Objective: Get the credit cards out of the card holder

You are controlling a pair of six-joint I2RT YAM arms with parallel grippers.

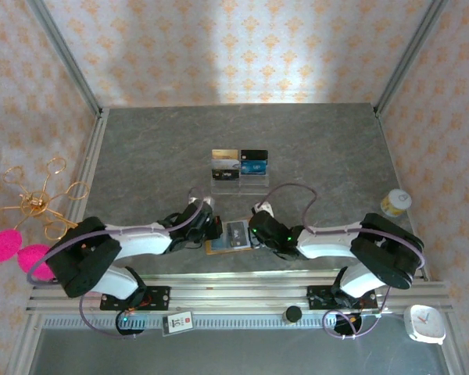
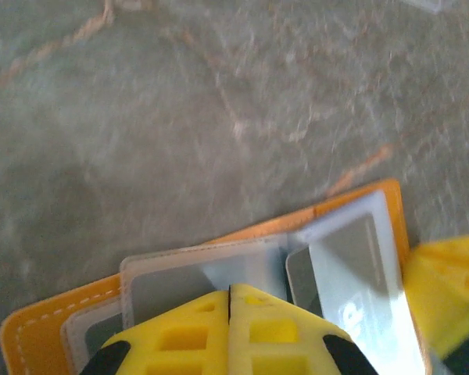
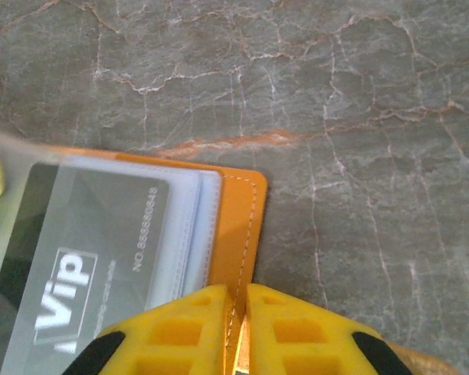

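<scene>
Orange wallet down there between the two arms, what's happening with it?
Both arms are working on the card holder, lying open on the table. The right tool pinches its orange cover edge; the left tool is shut over the clear sleeves at the other end. A grey VIP card sits in a sleeve; other cards rest on the clear stand behind.

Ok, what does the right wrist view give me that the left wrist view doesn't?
Right wrist: a dark VIP card, and the right gripper pinching the card holder by its stitched edge. Left wrist: the left gripper shut over the clear sleeves, with a silvery card beside it. Both: the orange card holder lying open on the grey stone table.
</scene>
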